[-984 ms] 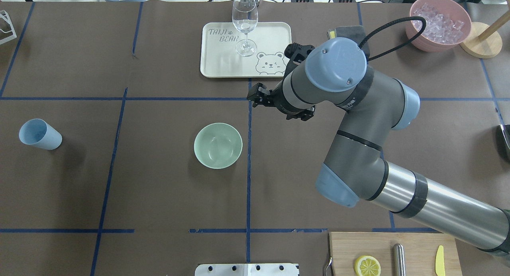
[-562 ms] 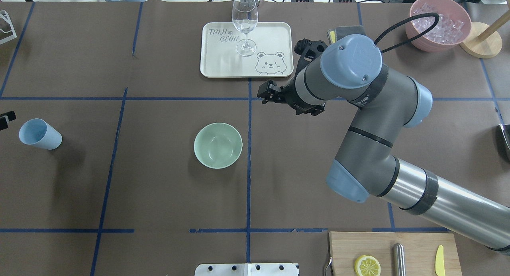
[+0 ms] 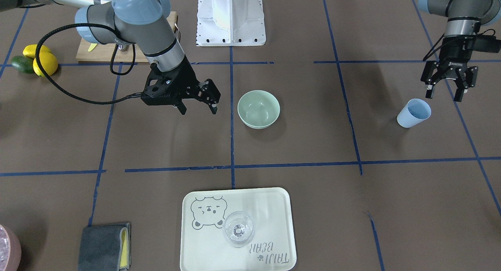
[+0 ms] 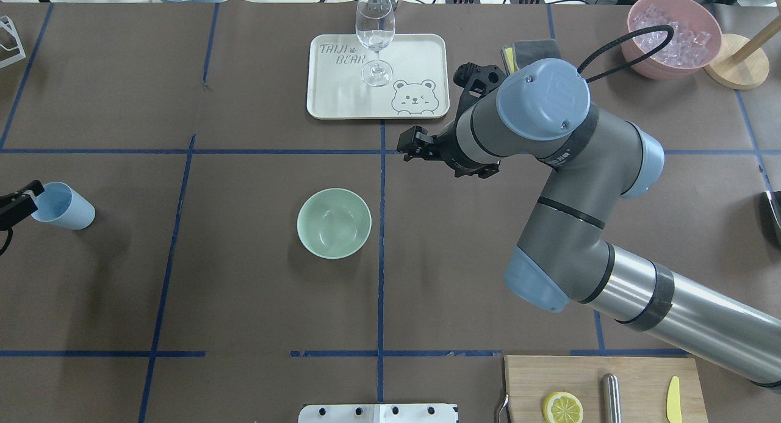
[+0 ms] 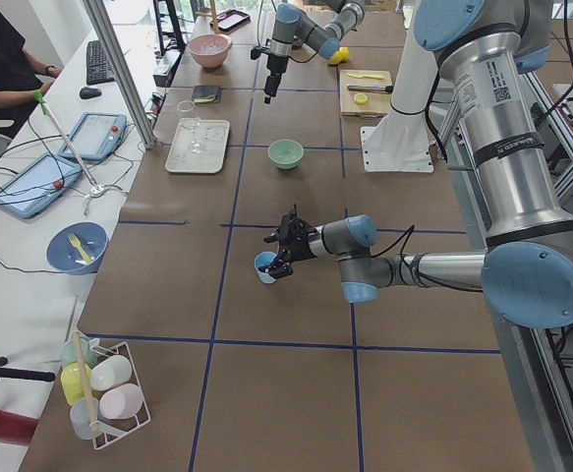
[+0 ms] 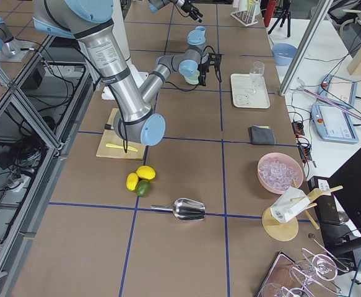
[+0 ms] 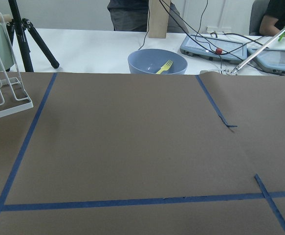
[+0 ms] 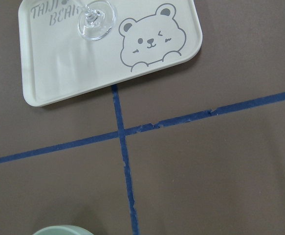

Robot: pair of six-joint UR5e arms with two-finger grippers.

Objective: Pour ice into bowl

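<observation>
Gaping apart, left jaws hover near the light-blue cup and right jaws near the round, smooth, mint-green bowl point(image 4: 334, 223).

blue bowl point(image 7: 157, 61) with yellow fork point(image 7: 164, 65) | white wire rack point(image 7: 3, 90) | blue tape lines point(image 7: 132, 201) on brown table point(image 7: 132, 142)

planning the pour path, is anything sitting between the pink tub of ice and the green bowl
Nothing visible on the table does. The grey cloth and the tray lie off the line from the ice to the bowl; only the right arm hangs above it.
</observation>
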